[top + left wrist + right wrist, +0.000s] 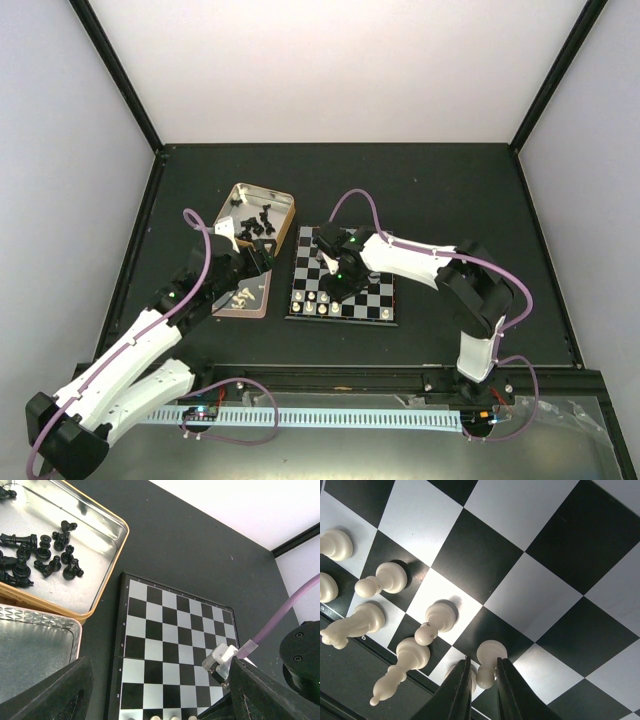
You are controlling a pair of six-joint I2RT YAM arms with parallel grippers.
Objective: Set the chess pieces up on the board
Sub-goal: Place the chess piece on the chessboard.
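Currently the right gripper (pixel 484 666) is hovering low over the near edge of the board (pixel 372 290), its fingers (pixel 457 692) standing only narrowly apart on either side of the head of a white pawn (pixel 491 652). The pawn is standing upright on a dark square, and I cannot tell whether the pads are pressing it or just flanking it. Just beside it, the other white pieces (pixel 437 619) are sitting in two rows along that same edge, some on light squares and some on dark, while the rest of the board is showing bare squares. The left gripper (pixel 160 672) is hanging beside the board's left edge with its fingers (pixel 55 695) spread wide and holding nothing. To the left of the board, the black pieces (pixel 45 555) are lying loose in a gold-rimmed tin (pixel 107 587). A silver tin (pixel 35 615) is sitting touching its near side, and more white pieces (pixel 243 296) are lying inside it.
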